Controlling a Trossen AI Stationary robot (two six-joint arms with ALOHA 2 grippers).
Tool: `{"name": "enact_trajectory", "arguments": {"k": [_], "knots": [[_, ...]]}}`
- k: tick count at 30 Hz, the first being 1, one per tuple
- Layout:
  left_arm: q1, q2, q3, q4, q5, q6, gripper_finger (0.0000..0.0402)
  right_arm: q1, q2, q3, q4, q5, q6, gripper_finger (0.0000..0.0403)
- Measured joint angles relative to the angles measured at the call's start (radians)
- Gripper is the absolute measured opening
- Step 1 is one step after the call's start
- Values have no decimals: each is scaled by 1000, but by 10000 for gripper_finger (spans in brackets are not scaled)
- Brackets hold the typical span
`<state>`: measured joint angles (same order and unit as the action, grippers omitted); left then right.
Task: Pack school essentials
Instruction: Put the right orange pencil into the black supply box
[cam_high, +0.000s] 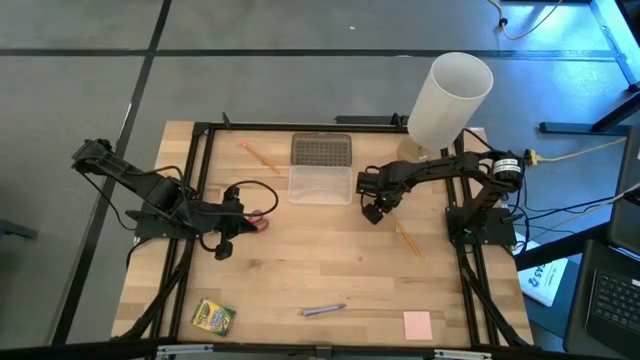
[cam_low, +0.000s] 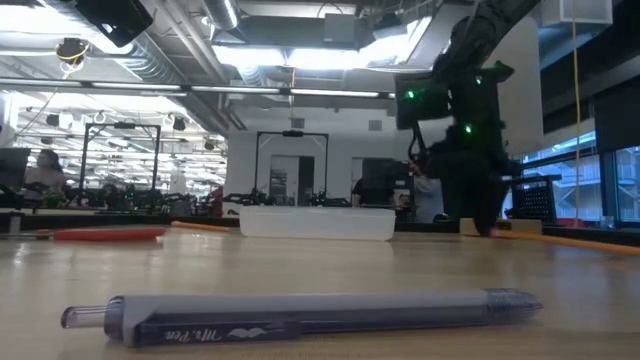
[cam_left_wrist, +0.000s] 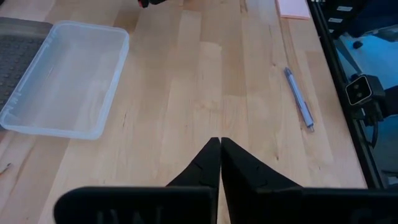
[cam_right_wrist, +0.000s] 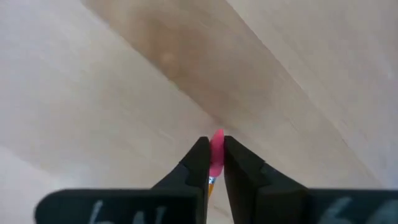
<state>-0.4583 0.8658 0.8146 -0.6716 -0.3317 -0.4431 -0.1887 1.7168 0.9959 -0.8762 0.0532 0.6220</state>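
Right tool (cam_high: 372, 213) in high view hangs over the desk (cam_high: 330, 270), just beside the clear case (cam_high: 320, 185) with its grey dotted lid (cam_high: 321, 150); one orange pencil (cam_high: 408, 239) lies near it on the side toward its own arm base. Left tool (cam_high: 224, 247) is well apart, w/ the red-handled scissors (cam_high: 259, 220) just beside it. Second pencil (cam_high: 259, 156) lies near the lid. Crayon box (cam_high: 213, 317), blue pen (cam_high: 323, 310) and pink pad (cam_high: 418, 324) sit at the desk edge far from both tools. White cylinder (cam_high: 447, 100) stands behind the right arm.

Low view: pen (cam_low: 300, 315) lies closest to the camera, case (cam_low: 318, 221) farther back, scissors (cam_low: 108, 235) flat on the desk, right arm (cam_low: 470, 130) coming down beside the case.

Left wrist view: left tool (cam_left_wrist: 220, 144) has fingers pressed together, holding nothing; ahead of it are the case (cam_left_wrist: 62, 78), pen (cam_left_wrist: 299, 98) and pad (cam_left_wrist: 292, 9).

Right wrist view: right tool (cam_right_wrist: 213, 152) is narrow, clamped on the pink eraser end of a pencil (cam_right_wrist: 217, 152), above bare wood.
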Motion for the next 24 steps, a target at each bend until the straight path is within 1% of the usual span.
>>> {"name": "enact_trajectory", "arguments": {"k": [7, 14, 19, 24], "knots": [[0, 0, 0, 0, 0, 0, 8, 38, 1, 97, -56, 3, -29, 34], [0, 0, 0, 0, 0, 1, 8, 71, 0, 235, -144, 69, -59, 36], [0, 0, 0, 0, 0, 1, 1, 93, -2, 347, -133, 120, -164, 36], [0, 0, 0, 0, 0, 1, 7, 103, -2, 468, -103, 163, -287, 37]]}}
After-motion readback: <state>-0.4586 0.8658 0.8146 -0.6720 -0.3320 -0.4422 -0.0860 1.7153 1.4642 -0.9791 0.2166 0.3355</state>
